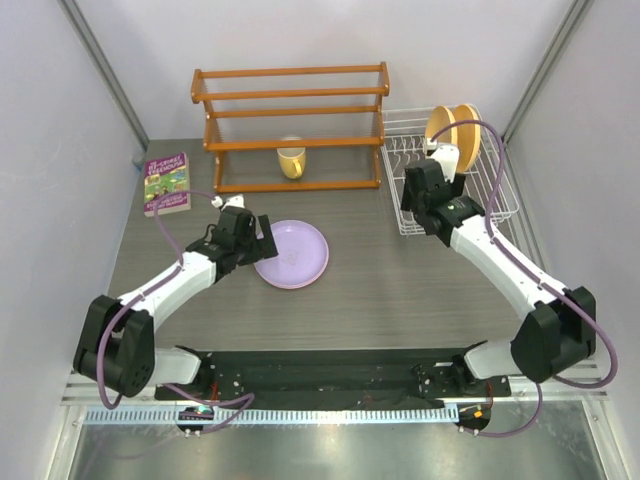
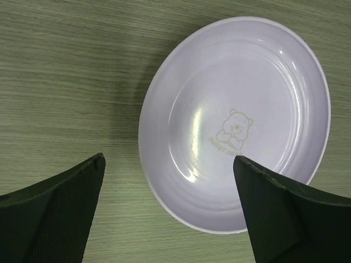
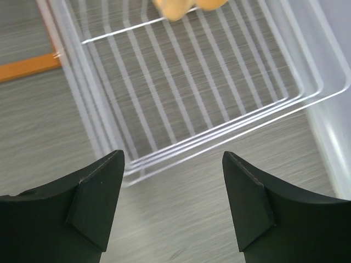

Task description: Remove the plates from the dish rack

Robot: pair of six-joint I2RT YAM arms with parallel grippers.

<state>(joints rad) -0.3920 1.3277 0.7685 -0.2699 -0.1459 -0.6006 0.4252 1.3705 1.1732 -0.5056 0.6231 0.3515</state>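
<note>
The left claw [image 2: 169,159] hangs spread and empty just over the near rim of the lavender plate [image 2: 236,123]. That plate lies flat, face up, on the counter [image 1: 400,290], well apart from the rack [image 1: 405,135], so this looks like the unloading spot. Further right, the right claw [image 3: 173,155] is spread too and holds nothing; it is poised over the rack's near edge, seemingly lined up for a reach inside. Two orange plates stand on edge at the rack's far end, probably propped by the tines; no pink plate shows. The counter is matte grey wood-grain, and pale walls [image 1: 60,150] close it in on three sides
</note>
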